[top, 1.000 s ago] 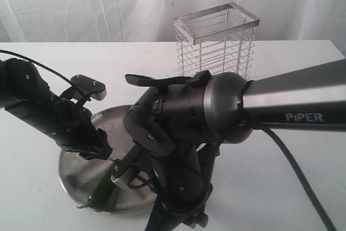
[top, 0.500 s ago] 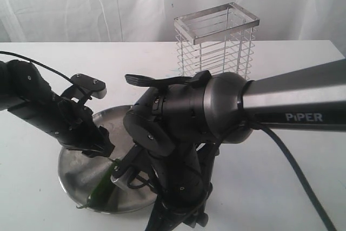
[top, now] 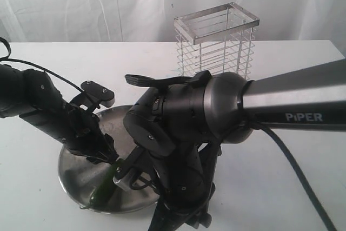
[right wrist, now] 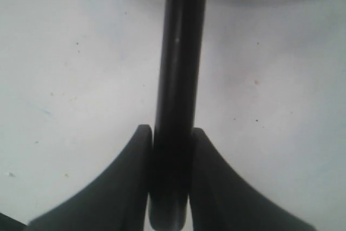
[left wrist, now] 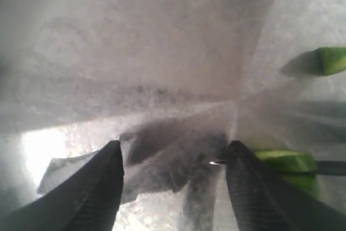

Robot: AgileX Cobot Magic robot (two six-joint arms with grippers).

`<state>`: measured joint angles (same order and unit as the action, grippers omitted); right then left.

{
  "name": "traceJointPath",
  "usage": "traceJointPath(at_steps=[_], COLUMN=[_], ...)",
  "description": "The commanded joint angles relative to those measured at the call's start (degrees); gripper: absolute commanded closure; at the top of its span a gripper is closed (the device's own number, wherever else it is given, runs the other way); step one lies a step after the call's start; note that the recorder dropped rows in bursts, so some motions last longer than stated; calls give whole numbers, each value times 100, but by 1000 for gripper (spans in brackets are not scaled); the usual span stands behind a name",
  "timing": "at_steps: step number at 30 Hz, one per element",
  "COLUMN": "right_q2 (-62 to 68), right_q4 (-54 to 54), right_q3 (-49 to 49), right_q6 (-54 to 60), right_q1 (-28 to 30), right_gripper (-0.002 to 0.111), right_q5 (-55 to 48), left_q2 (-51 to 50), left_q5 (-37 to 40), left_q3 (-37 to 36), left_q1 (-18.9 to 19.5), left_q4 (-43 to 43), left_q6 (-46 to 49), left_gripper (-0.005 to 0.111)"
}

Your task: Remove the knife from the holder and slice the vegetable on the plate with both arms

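Right then: L arm (top: pixel 48 112) was bent down over the plate (top: pixel 75 179), which sat on the white worktop (top: pixel 281 187) at front-left in the ext. view. L jaws stood wide apart w/ nothing between them. In the L wrist view both dark fingers (left wrist: pixel 97 187) hung just above the plate's dull metal, one of them right beside a green piece of the vegetable (left wrist: pixel 286 162). A second green bit (left wrist: pixel 332 59) lay further off on the plate, apart from the first. In the ext. view the vegetable showed as a slender green shape near the plate's front edge, partly hidden by R arm (top: pixel 216 112). R arm, w/ "PiPER" on its grey link, stretched in from the right & hung over the plate's right side. R jaws were closed narrow on the knife (right wrist: pixel 175 79), clamped round its black handle, which ran straight out toward the plate rim. Blade couldn't be made out for sure in any view. The holder (top: pixel 216 41), a silvery wire cage, stood upright at the back of the worktop, well apart from the plate.
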<state>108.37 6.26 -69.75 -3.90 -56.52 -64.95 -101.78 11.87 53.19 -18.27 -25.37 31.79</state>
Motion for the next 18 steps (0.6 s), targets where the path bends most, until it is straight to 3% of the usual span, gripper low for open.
traceJointPath(at_steps=[1,18], right_q2=[24,24], right_q4=[-7,100], right_q3=[-42,-42], right_q6=[97,-39], right_q1=[-13,-13], right_gripper=[108,108], right_q5=[-11,73], left_q2=[461,680], left_q5=[187,792], left_q3=[-38,-38], left_q1=[-69,-69], left_q4=[6,-30], left_q6=[-26,-116], left_gripper=[47,47])
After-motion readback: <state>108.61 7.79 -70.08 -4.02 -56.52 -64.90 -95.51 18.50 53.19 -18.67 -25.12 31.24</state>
